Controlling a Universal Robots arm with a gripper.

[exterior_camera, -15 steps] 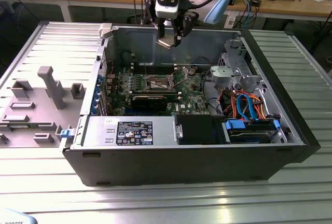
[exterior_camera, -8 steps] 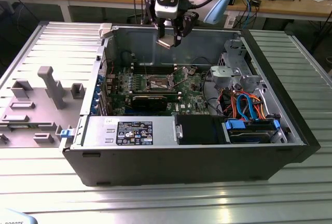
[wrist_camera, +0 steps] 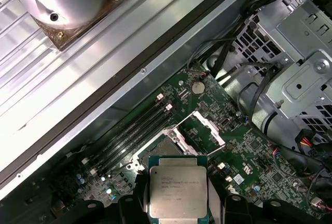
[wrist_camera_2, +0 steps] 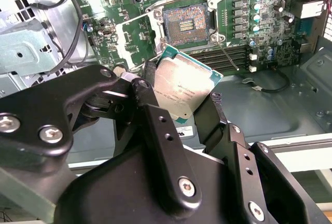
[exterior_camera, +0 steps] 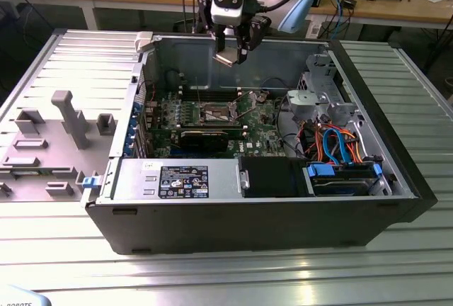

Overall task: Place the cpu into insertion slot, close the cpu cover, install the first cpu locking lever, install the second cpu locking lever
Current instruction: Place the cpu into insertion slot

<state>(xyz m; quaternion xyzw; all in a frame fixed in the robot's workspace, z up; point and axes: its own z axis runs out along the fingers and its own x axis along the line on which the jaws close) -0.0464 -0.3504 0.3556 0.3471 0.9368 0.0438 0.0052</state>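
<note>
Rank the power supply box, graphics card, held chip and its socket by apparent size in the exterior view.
Largest: the power supply box.
Next: the graphics card.
Unranked: the cpu and the insertion slot look alike, and the cpu sits raised in the gripper.

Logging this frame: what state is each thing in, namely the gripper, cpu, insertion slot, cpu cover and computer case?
gripper: shut on the cpu, above the open case.
cpu: held in the air, not yet in the slot.
insertion slot: empty, contacts exposed.
cpu cover: swung open, off the slot.
computer case: open on top, board exposed.
</note>
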